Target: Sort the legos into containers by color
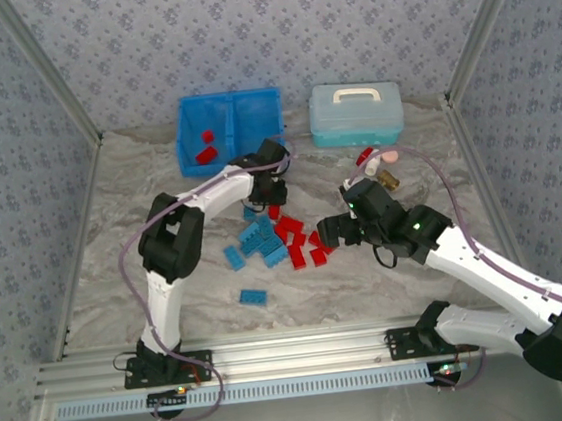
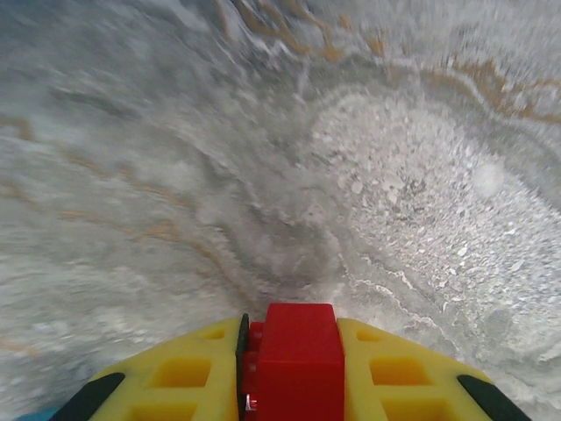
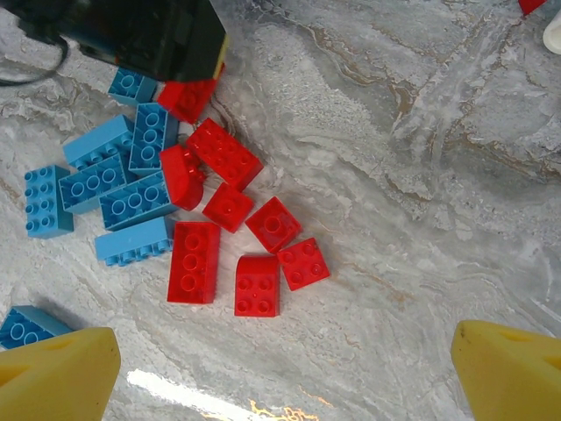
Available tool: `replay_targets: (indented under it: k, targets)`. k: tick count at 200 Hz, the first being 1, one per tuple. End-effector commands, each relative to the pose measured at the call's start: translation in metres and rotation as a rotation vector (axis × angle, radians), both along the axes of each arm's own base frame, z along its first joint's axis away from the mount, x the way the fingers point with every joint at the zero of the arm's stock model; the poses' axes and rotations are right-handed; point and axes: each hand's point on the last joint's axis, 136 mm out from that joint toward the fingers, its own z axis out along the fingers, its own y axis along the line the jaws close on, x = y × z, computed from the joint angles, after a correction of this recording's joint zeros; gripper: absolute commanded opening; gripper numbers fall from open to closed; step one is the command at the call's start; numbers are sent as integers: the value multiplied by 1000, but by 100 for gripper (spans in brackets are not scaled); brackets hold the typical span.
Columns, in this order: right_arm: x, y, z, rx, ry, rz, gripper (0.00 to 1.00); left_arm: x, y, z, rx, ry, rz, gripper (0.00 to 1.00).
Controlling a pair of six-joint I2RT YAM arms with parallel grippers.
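Red brick [image 2: 296, 361] pinched in the left claw [image 1: 270, 184], at the far edge of the pile [image 1: 282, 236], should rise straight off the surface [image 1: 168, 283], then travel to the left compartment [image 1: 198, 124] of the blue bin [image 1: 229, 98], where reds lie, clear of the spread right claw [image 3: 285, 368].

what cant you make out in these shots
- Left wrist view: the red brick in the left claw runs off the bottom edge, and the table is blurred.
- Right wrist view: bricks at upper left lie partly under the left arm; a blue brick is cut by the left edge.
- Top view: the small bottle is partly behind the right arm, its label too small.
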Motion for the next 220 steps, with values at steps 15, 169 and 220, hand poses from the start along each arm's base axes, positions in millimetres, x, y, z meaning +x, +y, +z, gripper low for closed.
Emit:
replay_targets:
  k: [15,169,220]
  targets:
    - [6,3,14,14,-36,-7,100,57,63,129,-35,-299,171,20]
    - [18,11,-6,-49,11,-7,100,233,172,98,38,-415,313,24]
    - [16,5,-13,-79,21,-8,100,227,166,86,-6,-365,330,45]
